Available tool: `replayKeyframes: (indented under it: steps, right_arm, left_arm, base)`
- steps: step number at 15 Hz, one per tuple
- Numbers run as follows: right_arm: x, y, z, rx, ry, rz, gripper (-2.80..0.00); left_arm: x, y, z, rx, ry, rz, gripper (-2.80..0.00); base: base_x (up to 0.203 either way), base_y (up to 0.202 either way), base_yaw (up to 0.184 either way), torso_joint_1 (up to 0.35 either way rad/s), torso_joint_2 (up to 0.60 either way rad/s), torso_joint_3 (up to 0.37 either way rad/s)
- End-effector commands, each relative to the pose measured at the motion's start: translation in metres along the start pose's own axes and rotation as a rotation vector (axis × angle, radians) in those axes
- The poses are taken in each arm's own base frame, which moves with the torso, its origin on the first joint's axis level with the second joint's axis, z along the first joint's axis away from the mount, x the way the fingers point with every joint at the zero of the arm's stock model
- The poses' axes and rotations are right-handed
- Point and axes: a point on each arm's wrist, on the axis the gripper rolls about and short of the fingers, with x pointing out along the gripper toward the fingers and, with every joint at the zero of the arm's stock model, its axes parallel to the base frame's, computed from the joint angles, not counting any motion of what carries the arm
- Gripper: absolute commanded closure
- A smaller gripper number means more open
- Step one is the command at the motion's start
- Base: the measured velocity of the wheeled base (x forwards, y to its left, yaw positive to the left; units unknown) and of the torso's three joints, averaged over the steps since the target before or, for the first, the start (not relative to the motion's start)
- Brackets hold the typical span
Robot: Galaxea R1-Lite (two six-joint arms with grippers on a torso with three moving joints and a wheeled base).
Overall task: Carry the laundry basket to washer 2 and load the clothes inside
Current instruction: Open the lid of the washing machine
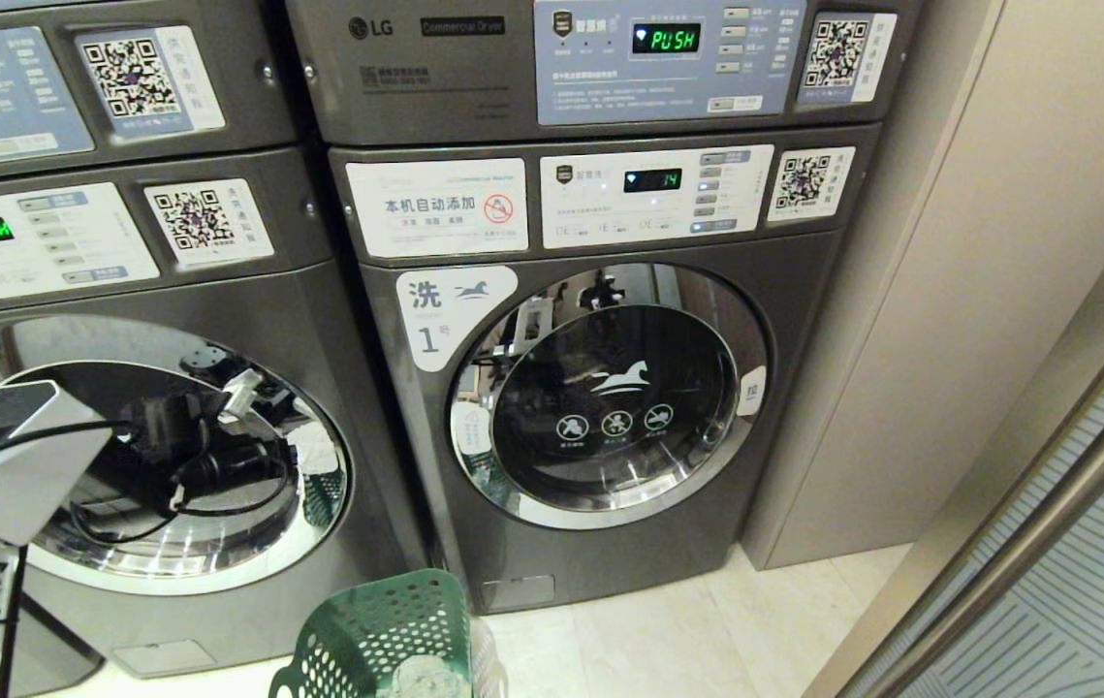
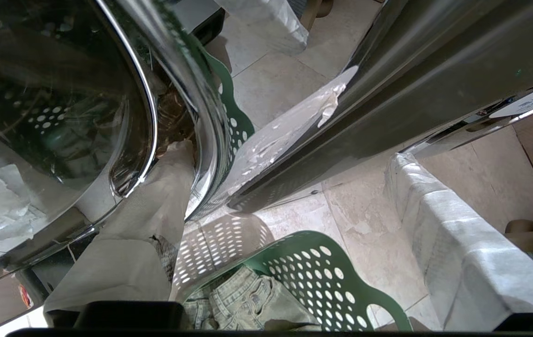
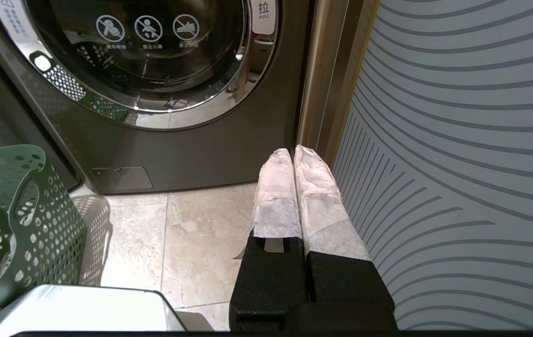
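The green laundry basket (image 1: 387,635) stands on the floor between the two machines' fronts; it also shows beside my right arm (image 3: 27,224). Pale grey-green clothes (image 2: 243,304) lie inside it. The left-hand dark grey machine, washer 2 (image 1: 251,310), has its chrome-ringed door (image 2: 200,117) closed; its number label is hidden. My left arm (image 1: 18,465) reaches across that door. The left gripper (image 2: 289,157) is open and empty, one white-wrapped finger (image 2: 158,201) close against the chrome ring, the other (image 2: 449,243) far apart. The right gripper (image 3: 293,152) hangs shut and empty near the floor.
The machine labelled "1" (image 1: 610,388) stands right of washer 2, door closed. Dryers (image 1: 600,58) are stacked above both. A beige panel (image 1: 949,291) and a wave-patterned glass door (image 3: 458,140) close off the right side. Pale floor tiles (image 1: 668,640) lie before the machines.
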Motion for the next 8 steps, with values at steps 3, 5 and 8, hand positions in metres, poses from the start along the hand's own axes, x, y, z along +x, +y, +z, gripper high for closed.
replayKeyframes:
  steps: [3,5,8]
  right_arm:
    - [0.000,0.000,0.000,0.000,0.000,0.000,0.00]
    - [0.000,0.000,0.000,0.000,0.000,0.000,0.00]
    - [0.000,0.000,0.000,0.000,0.000,0.000,0.00]
  left_arm:
    - [-0.015,0.000,-0.006,-0.011,-0.005,0.013,-2.80]
    - [-0.023,0.002,-0.004,-0.014,-0.012,0.024,-2.80]
    - [-0.035,0.002,-0.003,-0.026,-0.013,0.040,-2.80]
  base:
    - [0.000,0.000,0.000,0.000,0.00,0.000]
    - [0.000,0.000,0.000,0.000,0.00,0.000]
    - [0.000,0.000,0.000,0.000,0.00,0.000]
